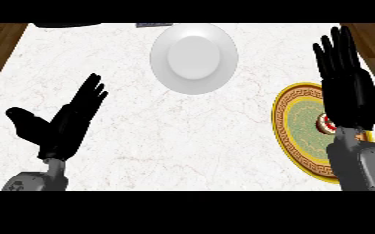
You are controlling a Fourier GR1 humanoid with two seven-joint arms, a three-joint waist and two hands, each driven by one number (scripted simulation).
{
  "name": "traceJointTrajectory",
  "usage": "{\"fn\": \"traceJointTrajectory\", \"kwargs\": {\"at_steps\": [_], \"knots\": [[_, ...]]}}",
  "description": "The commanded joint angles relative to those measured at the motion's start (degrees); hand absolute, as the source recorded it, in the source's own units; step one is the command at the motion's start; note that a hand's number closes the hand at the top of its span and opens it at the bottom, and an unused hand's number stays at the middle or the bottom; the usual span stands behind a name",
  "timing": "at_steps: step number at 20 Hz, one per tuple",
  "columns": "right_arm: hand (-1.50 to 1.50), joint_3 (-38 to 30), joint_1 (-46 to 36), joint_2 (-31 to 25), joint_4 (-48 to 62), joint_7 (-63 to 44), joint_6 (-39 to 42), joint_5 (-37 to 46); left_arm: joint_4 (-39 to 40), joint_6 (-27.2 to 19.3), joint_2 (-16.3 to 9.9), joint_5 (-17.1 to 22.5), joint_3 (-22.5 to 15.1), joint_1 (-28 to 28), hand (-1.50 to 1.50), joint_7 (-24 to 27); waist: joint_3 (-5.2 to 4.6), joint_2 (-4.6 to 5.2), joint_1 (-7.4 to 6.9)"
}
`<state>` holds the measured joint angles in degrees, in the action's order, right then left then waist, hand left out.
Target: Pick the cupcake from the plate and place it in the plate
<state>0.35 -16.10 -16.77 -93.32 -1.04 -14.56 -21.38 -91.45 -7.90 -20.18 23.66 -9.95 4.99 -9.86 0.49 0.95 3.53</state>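
A cupcake (324,123) with red and white trim peeks out on a green plate with a gold patterned rim (291,124) at the right edge of the counter; my right forearm hides most of it. My right hand (344,87) hovers over that plate, open, fingers straight and pointing away from me. A plain white plate (194,58) sits at the far middle of the counter with nothing on it. My left hand (64,121) rests open at the lower left, fingers up and thumb spread.
The counter top is white marble (183,139) with wooden edges at the far left and far right corners. A dark object (70,24) and a small grey item (152,25) lie along the far edge.
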Motion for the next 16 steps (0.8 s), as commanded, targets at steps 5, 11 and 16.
{"fn": "traceJointTrajectory", "kwargs": {"at_steps": [5,11,16], "knots": [[1.50,-0.84,-0.21,-6.24,9.00,-8.24,5.98,-0.68,3.46,0.93,-4.72,-9.24,1.68,-2.32,0.00,9.45,-0.50,-0.77,-4.41],[-1.50,1.05,7.95,-1.96,12.54,9.19,-12.65,19.44,10.61,1.34,-3.05,-10.52,2.41,-3.25,0.00,15.60,-0.48,-0.67,-3.38],[-1.50,2.97,15.81,-0.14,11.07,19.29,-12.93,23.19,14.67,3.42,-2.45,-11.68,4.26,-2.58,0.00,19.20,-0.49,-0.99,-3.15]]}}
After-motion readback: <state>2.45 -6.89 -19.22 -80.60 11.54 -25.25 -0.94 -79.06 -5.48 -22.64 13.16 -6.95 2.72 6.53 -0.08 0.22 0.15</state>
